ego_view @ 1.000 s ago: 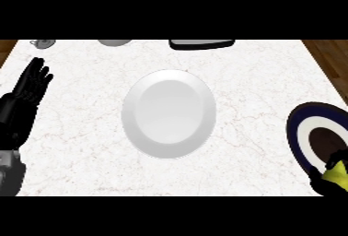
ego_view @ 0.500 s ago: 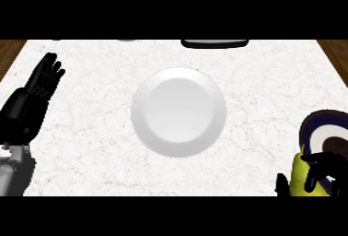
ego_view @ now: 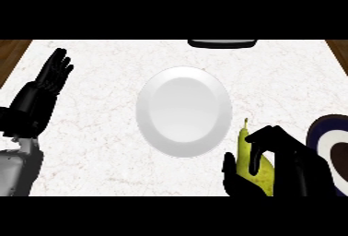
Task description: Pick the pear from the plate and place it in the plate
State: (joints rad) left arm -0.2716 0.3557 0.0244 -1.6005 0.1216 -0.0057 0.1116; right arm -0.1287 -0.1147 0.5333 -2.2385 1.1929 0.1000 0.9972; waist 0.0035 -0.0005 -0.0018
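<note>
- The yellow-green pear (ego_view: 246, 152) with a thin stem pointing up sits low and right of centre in the head view, held over the white marble counter (ego_view: 95, 152).
- The black right hand (ego_view: 285, 170) is clamped on the pear: the thumb comes up on the pear's left side and the fingers curl over its right side, hiding much of the fruit's lower half.
- The pear lies between two plates, just off the lower right rim of the plain white oval-looking plate (ego_view: 183, 110) and left of the dark blue plate with a white ring and dark centre (ego_view: 329, 143); it rests on neither.
- The white plate stands in the middle of the counter with nothing on it.
- The dark blue plate is cut by the right edge of the view, and the right hand covers part of its left side.
- The black left hand (ego_view: 48, 83) shows near the left edge, fingers straight, apart and pointing up, holding nothing, well apart from both plates; its grey forearm (ego_view: 17, 170) comes in from the lower left corner.
- A dark tray-like object with a pale inside (ego_view: 223, 43) sits at the far edge of the counter, only partly in view.
- Brown wood (ego_view: 14, 50) shows beyond the counter at both upper corners.
</note>
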